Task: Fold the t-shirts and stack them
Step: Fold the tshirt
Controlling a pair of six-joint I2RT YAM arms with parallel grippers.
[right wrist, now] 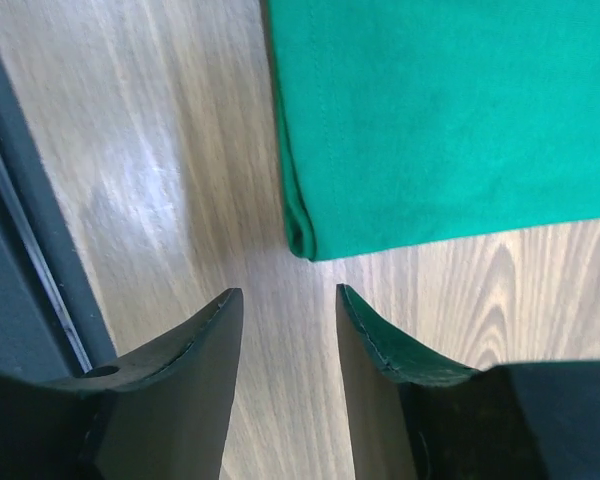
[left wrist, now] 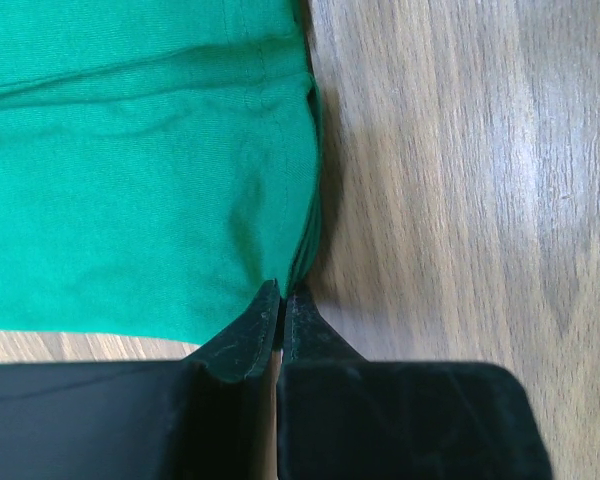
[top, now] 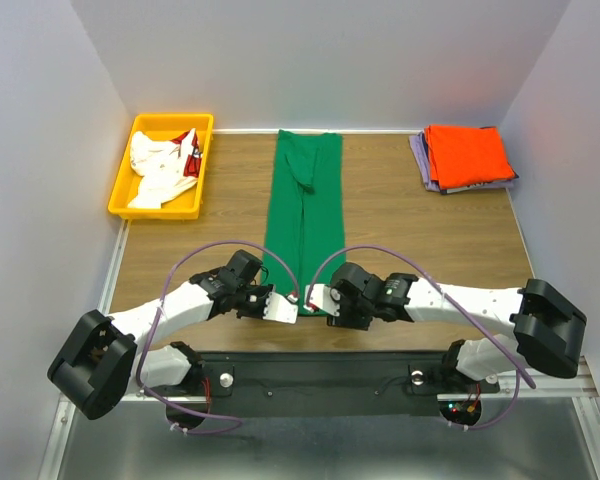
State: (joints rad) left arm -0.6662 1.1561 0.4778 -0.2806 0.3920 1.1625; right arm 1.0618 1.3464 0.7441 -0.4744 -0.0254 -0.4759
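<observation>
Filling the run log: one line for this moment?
bright green cloth t-shirt: long folded strip | left tool: shut on its near corner | right tool: open, above wooden table, short of the other near corner

My black two-finger claw (left wrist: pixel 281 295) is closed, its tips pressed together with only a thin slit between them. They meet right at the near corner of the bright green soft cloth t-shirt (left wrist: pixel 140 180). I cannot tell whether any cloth is nipped. The shirt's folded edge runs away from me, with the pale wood-grain desk (left wrist: pixel 460 180) bare beside it.
</observation>
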